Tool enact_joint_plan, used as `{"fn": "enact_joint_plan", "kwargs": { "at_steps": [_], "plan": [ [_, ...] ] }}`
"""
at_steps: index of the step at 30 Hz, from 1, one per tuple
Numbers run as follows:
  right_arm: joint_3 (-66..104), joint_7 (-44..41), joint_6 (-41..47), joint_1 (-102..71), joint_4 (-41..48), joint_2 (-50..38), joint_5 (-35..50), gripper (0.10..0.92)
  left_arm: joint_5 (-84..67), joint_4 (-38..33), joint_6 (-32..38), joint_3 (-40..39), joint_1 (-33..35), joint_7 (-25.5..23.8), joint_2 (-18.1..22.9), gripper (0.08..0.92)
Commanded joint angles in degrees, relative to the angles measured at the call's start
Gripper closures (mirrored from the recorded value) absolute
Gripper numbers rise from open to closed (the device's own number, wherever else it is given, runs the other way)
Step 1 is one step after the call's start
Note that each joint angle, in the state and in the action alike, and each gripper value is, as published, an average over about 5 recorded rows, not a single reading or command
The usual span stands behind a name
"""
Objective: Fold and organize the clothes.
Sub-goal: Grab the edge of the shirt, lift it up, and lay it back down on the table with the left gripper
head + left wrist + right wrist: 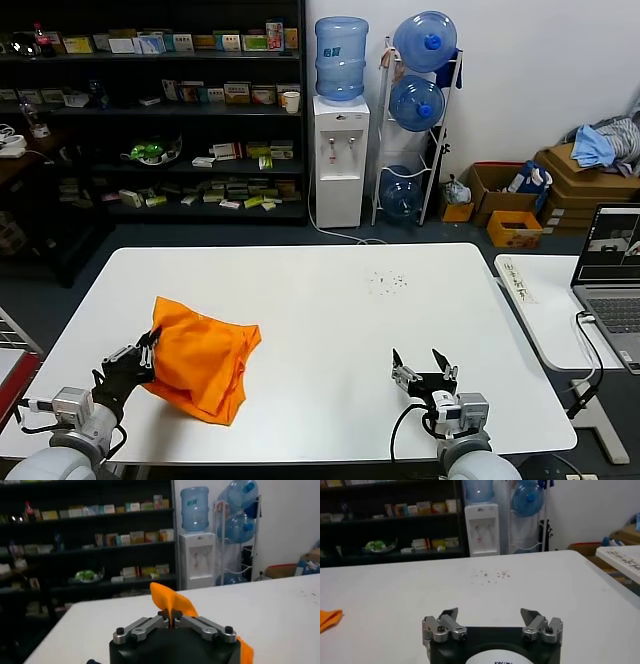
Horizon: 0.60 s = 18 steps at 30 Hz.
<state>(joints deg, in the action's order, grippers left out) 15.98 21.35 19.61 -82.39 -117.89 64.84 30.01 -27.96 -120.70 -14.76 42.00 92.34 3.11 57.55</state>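
The orange T-shirt (203, 364) hangs from my left gripper over the near left of the white table (330, 300). My left gripper (150, 346) is at the shirt's left edge, shut on a fold of the orange fabric. In the left wrist view the pinched cloth (170, 604) rises between the closed fingertips of that gripper (170, 616). My right gripper (424, 364) rests low near the table's front edge, right of centre, open and holding nothing; in the right wrist view its gripper (490, 615) spreads wide over bare table, and an orange corner (329, 618) shows at the edge.
A laptop (610, 280) sits on a side table to the right. Small dark specks (386, 283) dot the table's far middle. Behind stand dark shelves (150, 110), a water dispenser (340, 140) and cardboard boxes with bluish cloth (600, 150).
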Motion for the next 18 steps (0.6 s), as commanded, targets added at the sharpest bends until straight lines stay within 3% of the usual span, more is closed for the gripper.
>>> {"fn": "enact_joint_plan", "kwargs": {
  "at_steps": [1, 11, 18],
  "plan": [
    [0.0, 0.0, -0.1, 0.0, -0.2, -0.1, 0.0, 0.203, 5.8, -8.4, -2.4, 6.8, 2.7, 0.7, -0.4, 0.886],
    [0.6, -0.1, -0.4, -0.5, -1.6, -0.8, -0.6, 0.203, 9.0, 8.9, 0.8, 10.3, -0.5, -0.4, -4.3, 0.886],
    [0.6, -0.1, -0.5, -0.3, -1.4, -0.7, -0.7, 0.203, 9.7, 15.2, 2.5, 11.3, -1.5, -0.9, -5.7, 0.886]
  ]
}}
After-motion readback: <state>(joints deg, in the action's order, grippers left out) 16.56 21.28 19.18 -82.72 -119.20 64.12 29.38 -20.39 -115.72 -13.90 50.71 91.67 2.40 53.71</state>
